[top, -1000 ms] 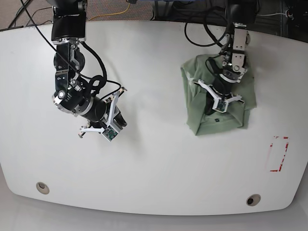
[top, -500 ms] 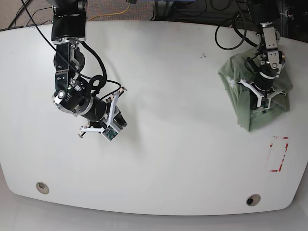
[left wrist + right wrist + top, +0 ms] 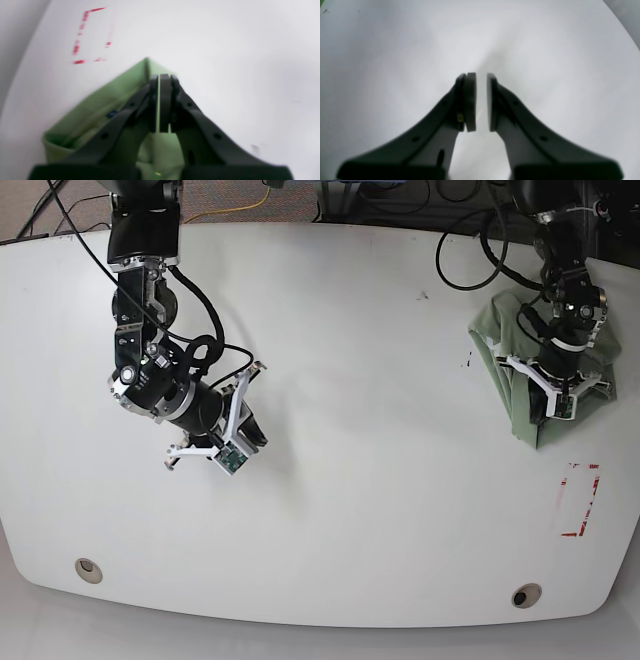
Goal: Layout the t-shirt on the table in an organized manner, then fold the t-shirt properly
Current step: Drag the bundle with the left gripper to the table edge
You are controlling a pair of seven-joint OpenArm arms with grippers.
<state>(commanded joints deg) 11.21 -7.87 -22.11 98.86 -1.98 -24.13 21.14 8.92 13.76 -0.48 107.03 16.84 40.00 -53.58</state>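
Note:
The pale green t-shirt (image 3: 498,348) lies bunched in folded layers at the far right of the white table (image 3: 380,510). My left gripper (image 3: 548,412) sits on top of it, shut on a fold of the cloth. In the left wrist view the left gripper (image 3: 161,75) has its pads pressed together with a thin green strip between them, and the t-shirt (image 3: 112,100) spreads beneath, ending in a corner just past the tips. My right gripper (image 3: 252,436) hovers over bare table on the left. In the right wrist view the right gripper (image 3: 477,73) shows a narrow gap with nothing in it.
A red tape rectangle (image 3: 580,500) marks the table just below the shirt, near the right edge; the left wrist view shows the red tape rectangle (image 3: 92,35) beyond the shirt corner. Two grommet holes (image 3: 88,569) (image 3: 526,595) sit near the front edge. Cables trail at the back.
The left gripper has dragged the t-shirt rightward across the table, close to its right edge. The right arm has stayed where it was.

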